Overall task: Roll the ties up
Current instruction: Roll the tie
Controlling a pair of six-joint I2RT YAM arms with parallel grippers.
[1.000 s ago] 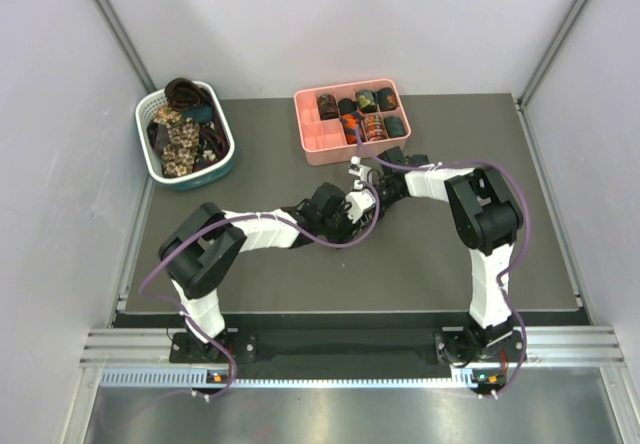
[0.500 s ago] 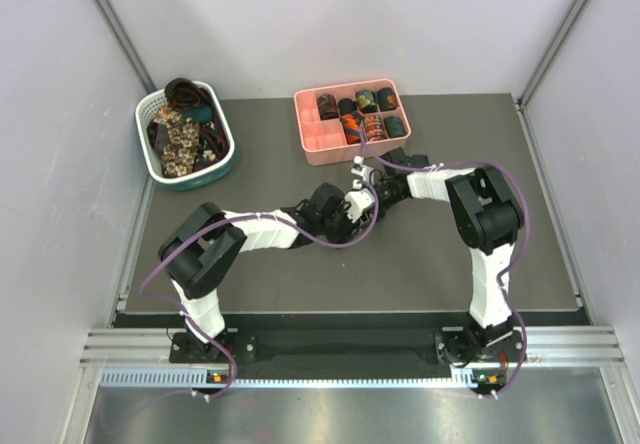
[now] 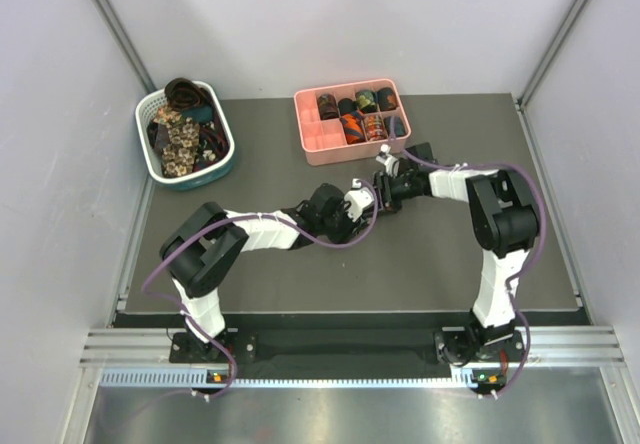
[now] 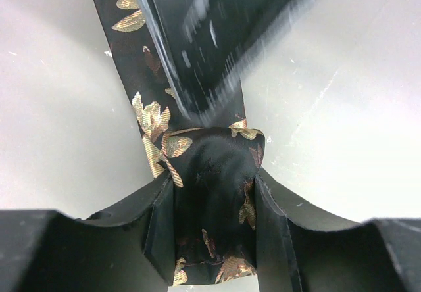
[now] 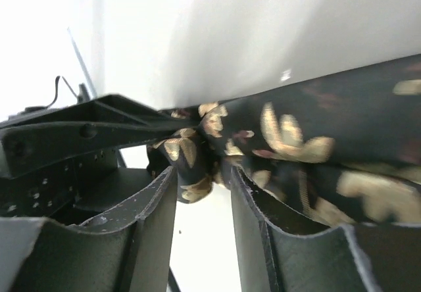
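Left fingers (image 4: 161, 233) clamped on folded tie (image 4: 214, 173): black, beige leaf print, strip running away. Right fingers (image 5: 151, 206) are parted and empty, drawing away from it.

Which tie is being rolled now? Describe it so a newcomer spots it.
On the dark table mat, look by the near edge of the pink divided tray. There the black fabric necktie with beige leaf print sits in the left gripper; unlike the coiled ties in the tray, it trails a loose strip.
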